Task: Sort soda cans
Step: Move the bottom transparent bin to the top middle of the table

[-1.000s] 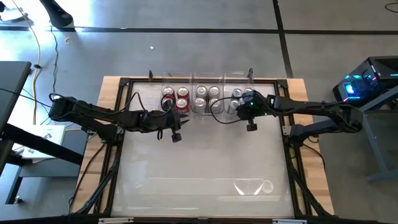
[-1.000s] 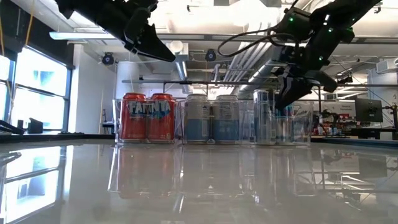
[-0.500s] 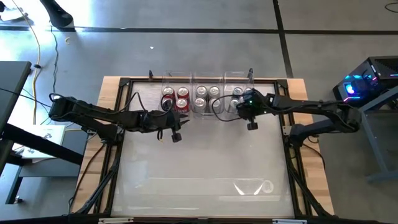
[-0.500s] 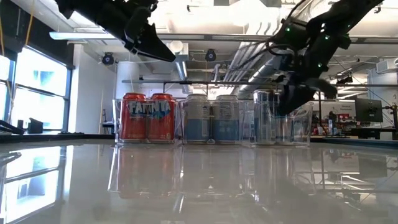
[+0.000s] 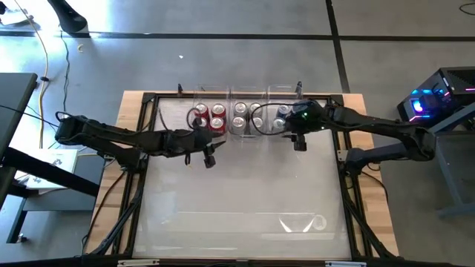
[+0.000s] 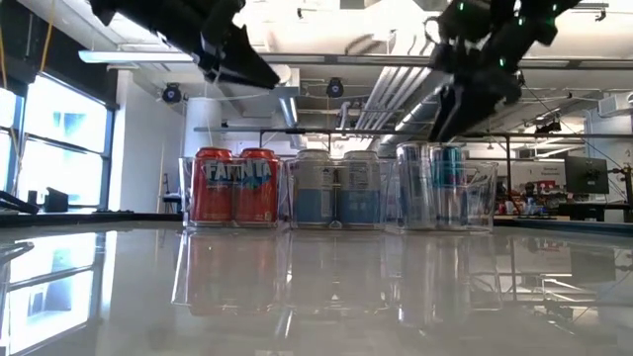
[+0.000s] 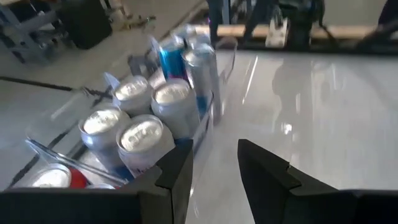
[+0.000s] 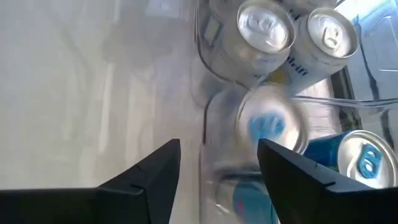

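Soda cans at the table's far edge in three clear bins [image 6: 391, 198]: four red cans [image 6: 233, 186], four silver-grey cans [image 7: 140, 118], blue cans [image 6: 450, 184] (count unclear); right gripper [image 8: 217, 168] open above them, left gripper [image 7: 214, 168] slightly parted, empty.

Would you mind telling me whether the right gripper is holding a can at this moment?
No, in the right wrist view the right gripper has its fingers spread with nothing between them, above the cans in the clear bin.
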